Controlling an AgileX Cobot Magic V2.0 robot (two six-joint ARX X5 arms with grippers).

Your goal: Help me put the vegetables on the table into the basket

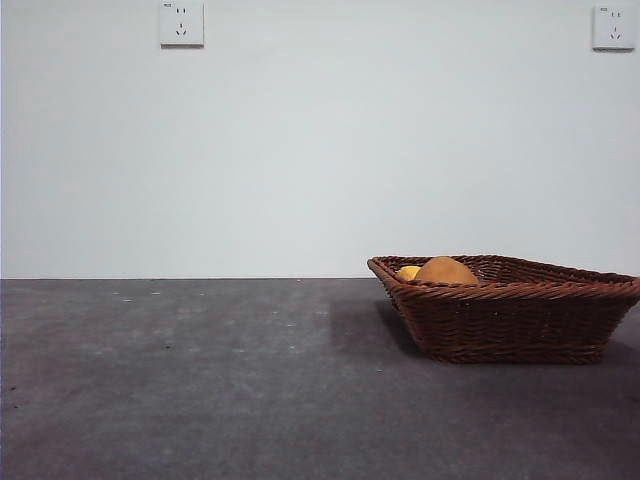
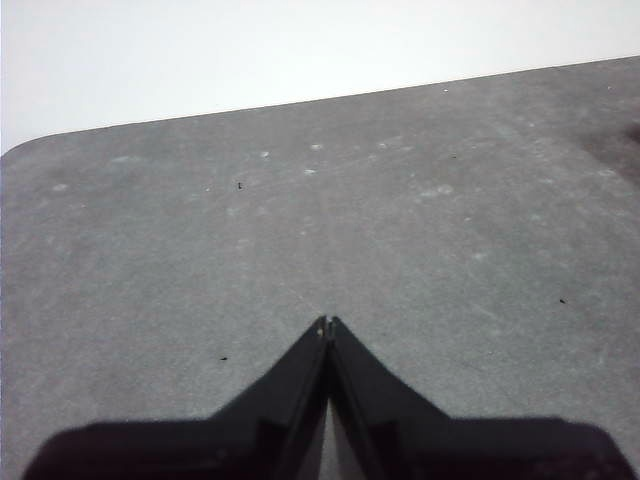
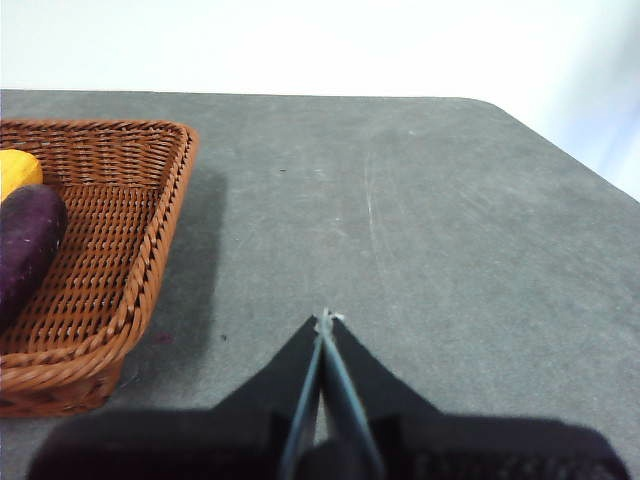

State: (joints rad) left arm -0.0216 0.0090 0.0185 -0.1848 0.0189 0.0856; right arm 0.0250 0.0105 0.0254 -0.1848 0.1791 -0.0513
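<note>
The brown wicker basket (image 1: 510,310) stands on the dark grey table (image 1: 200,380) at the right. Over its rim show the brown potato (image 1: 446,270) and a bit of the yellow corn (image 1: 408,272). In the right wrist view the basket (image 3: 130,250) holds the dark-purple eggplant (image 3: 28,250) and a yellow piece of corn (image 3: 17,170). My right gripper (image 3: 324,318) is shut and empty above bare table beside the basket. My left gripper (image 2: 327,323) is shut and empty over bare table, away from the basket.
A white wall stands behind the table, with two sockets (image 1: 181,23) high up. The table's far edge and a rounded corner (image 3: 480,105) show in the wrist views.
</note>
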